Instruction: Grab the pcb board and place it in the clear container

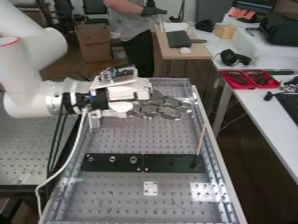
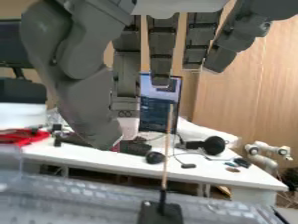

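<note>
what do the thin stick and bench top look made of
The thin stick looks like matte wood, going by its plain tan colour. The bench top seems smooth metal, from its grey sheen and rows of holes, though it might be coated.

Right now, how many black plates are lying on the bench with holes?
2. In the high view, the left plate bears round metal parts; the right plate, end to end with it, bears a thin stick near its right end.
</note>
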